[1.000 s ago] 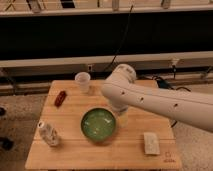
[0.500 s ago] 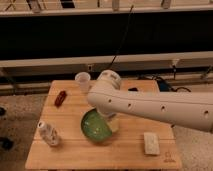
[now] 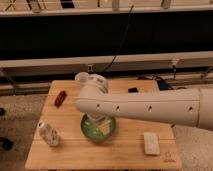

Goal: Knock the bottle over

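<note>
Bottle: small clear plastic bottle with a white cap (image 3: 48, 134) stands upright near the left edge of the wooden surface (image 3: 70, 155), untouched.
Pincer: my pincer (image 3: 101, 126) hangs over the round green bowl (image 3: 89, 131), well right of the bottle — I cannot tell whether it is apart or together.
Approach: I'd sweep left, low, and strike the bottle's upper body sideways — clear of the bowl's rim.
</note>
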{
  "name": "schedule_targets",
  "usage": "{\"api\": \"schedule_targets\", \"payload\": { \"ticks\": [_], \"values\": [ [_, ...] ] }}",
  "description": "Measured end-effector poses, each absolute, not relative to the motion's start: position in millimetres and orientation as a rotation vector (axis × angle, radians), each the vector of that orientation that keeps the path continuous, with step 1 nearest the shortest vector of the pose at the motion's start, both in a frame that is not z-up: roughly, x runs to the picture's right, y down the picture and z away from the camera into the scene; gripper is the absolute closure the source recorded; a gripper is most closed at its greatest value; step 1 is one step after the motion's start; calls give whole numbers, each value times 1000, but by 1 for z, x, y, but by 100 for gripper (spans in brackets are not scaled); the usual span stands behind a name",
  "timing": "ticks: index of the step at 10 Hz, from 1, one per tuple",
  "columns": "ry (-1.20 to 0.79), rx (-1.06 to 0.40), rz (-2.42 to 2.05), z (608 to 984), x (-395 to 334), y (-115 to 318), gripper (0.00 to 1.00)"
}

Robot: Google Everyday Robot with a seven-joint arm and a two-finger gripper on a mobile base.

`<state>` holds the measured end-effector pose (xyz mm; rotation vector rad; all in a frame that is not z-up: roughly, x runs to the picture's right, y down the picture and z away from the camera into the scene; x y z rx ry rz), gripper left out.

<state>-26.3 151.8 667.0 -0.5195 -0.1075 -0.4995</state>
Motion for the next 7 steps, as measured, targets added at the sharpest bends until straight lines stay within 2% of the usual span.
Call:
{"api": "schedule_targets", "payload": {
  "ticks": [1, 2, 4, 5, 7],
  "values": [
    [-111, -519, -503, 668, -26, 153, 45],
    [-121, -517, -514, 671, -30, 154, 57],
    [-139, -513, -531, 673, -48, 155, 71],
    [-144, -514, -536, 674, -51, 157, 83],
    [-157, -517, -556, 677, -52, 163, 97]
  ]
}}
